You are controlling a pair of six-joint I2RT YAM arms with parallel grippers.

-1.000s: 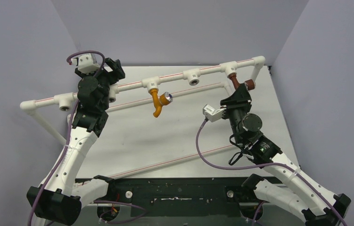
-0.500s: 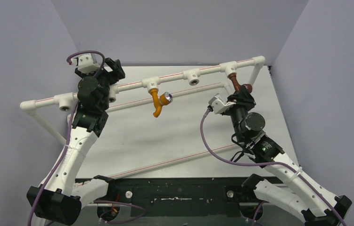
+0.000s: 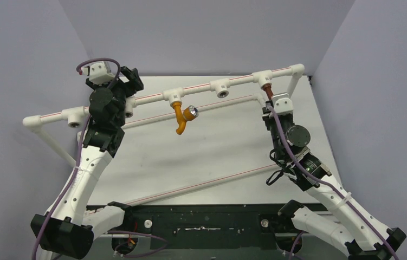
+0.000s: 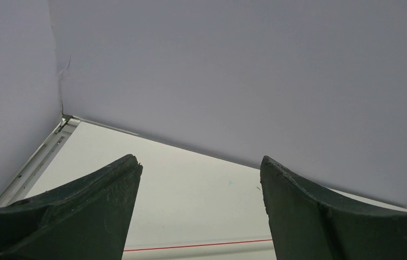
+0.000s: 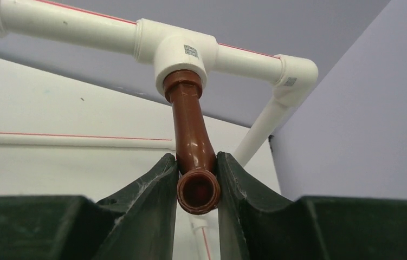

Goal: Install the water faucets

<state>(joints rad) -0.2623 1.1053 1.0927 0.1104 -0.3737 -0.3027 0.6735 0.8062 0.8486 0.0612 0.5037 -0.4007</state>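
from above, i see the orange-yellow bent plastic faucet (image 3: pixel 179 116) hanging mid-rail on the white pipe frame (image 3: pixel 241 78), the dark red-brown bent faucet (image 3: pixel 268 90) near its right end. on the left wrist view my left claw (image 4: pixel 200 165) gapes wide, empty. on the right wrist view my right claw (image 5: pixel 196 160) pinches the red-brown faucet's spout.

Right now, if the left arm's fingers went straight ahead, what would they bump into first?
Nothing close. The open left fingers point past the white table at the plain grey back wall, so probably that wall first, though depth is hard to judge.

A lab test booth: plain lilac walls (image 3: pixel 190 32); white table (image 3: pixel 217 157); mock pipe rig (image 3: pixel 221 85).
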